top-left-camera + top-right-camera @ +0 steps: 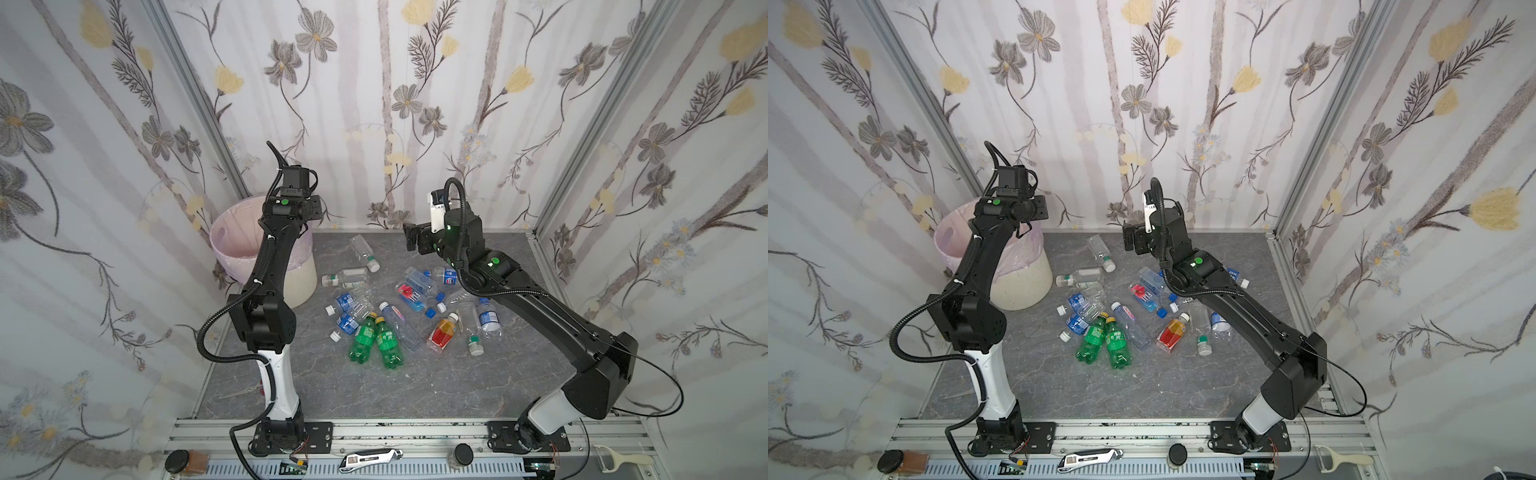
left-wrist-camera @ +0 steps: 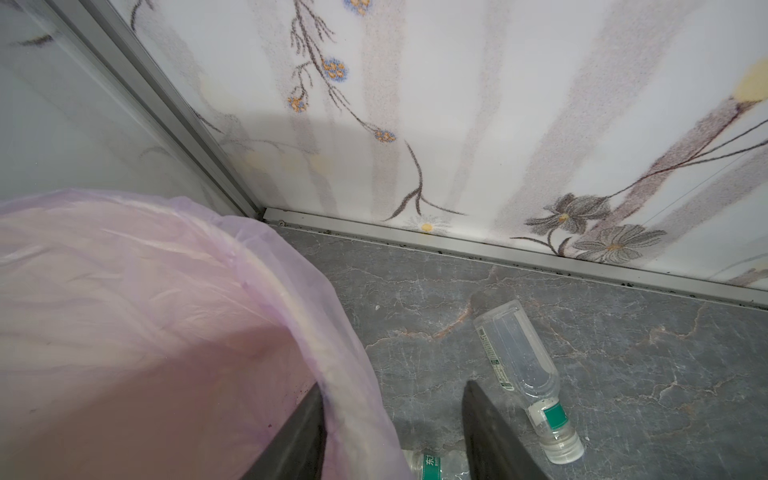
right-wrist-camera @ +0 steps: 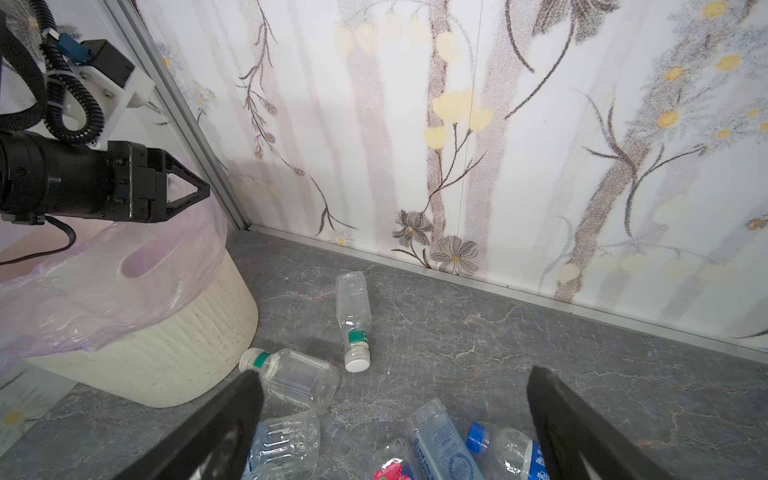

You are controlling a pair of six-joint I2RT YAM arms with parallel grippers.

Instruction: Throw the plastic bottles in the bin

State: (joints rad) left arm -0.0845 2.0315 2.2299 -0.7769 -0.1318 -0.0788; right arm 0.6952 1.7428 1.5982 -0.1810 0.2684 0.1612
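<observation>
as my left gripper hangs at the bin rim, part-open w/ the bagged rim between its fingers, my right gripper gapes empty over the plastic bottles strewn on the bench. next, i reckon: dip, pinch one, carry to bin.
</observation>
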